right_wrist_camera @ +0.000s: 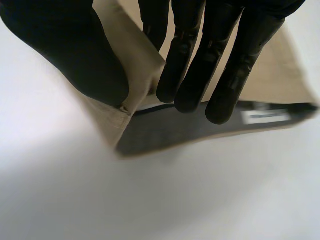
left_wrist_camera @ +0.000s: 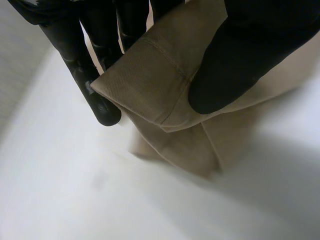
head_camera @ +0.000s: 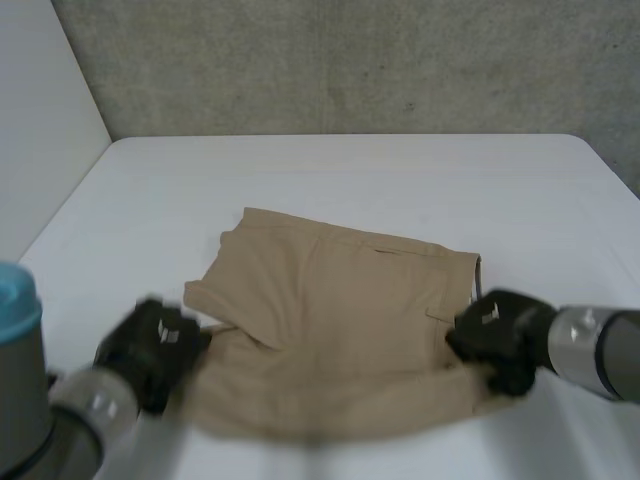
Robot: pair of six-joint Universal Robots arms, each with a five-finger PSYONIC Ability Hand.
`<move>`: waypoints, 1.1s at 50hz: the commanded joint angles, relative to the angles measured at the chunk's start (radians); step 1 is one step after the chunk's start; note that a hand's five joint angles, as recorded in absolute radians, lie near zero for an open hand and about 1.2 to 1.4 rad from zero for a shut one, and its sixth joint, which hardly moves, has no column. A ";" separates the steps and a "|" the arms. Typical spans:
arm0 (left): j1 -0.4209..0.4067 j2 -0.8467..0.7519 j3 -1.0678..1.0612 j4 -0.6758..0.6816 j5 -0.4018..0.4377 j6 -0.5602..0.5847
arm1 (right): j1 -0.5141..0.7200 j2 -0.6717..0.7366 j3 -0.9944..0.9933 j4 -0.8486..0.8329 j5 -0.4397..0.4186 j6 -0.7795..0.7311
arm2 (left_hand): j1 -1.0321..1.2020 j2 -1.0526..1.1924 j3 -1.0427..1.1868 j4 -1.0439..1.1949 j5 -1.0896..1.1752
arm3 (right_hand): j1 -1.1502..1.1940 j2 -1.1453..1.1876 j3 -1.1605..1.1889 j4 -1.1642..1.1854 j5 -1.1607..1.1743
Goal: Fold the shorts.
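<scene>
The tan shorts [head_camera: 340,310] are partly lifted off the white table [head_camera: 350,170], held between the two hands at the edge nearest the arms. The left hand [left_wrist_camera: 240,55] pinches a leg-hem corner between thumb and fingers. The right hand [right_wrist_camera: 200,60] pinches the waistband corner the same way, with the dark inner lining showing below its fingertips. This looks like the start of a fold. Next, both corners should travel together evenly across to the edge beyond the hands.
</scene>
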 commanded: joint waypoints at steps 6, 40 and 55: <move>-0.003 -0.408 0.326 0.572 -0.003 0.002 | 0.011 0.203 -0.202 -0.331 0.180 0.186 | 0.289 0.198 0.204 0.198 0.239 | 0.417 0.225 0.216 0.205 0.232; -0.031 -0.569 0.637 0.554 -0.144 -0.045 | 0.047 0.165 -0.263 -0.585 0.317 0.313 | -0.933 -1.024 -1.018 -1.024 -0.983 | -0.804 -0.997 -1.006 -1.017 -0.990; -0.030 -0.415 0.437 0.230 -0.126 -0.525 | -0.009 0.099 0.084 -0.473 0.106 0.465 | -0.915 -1.006 -0.999 -1.006 -0.964 | -0.633 -0.825 -0.834 -0.846 -0.818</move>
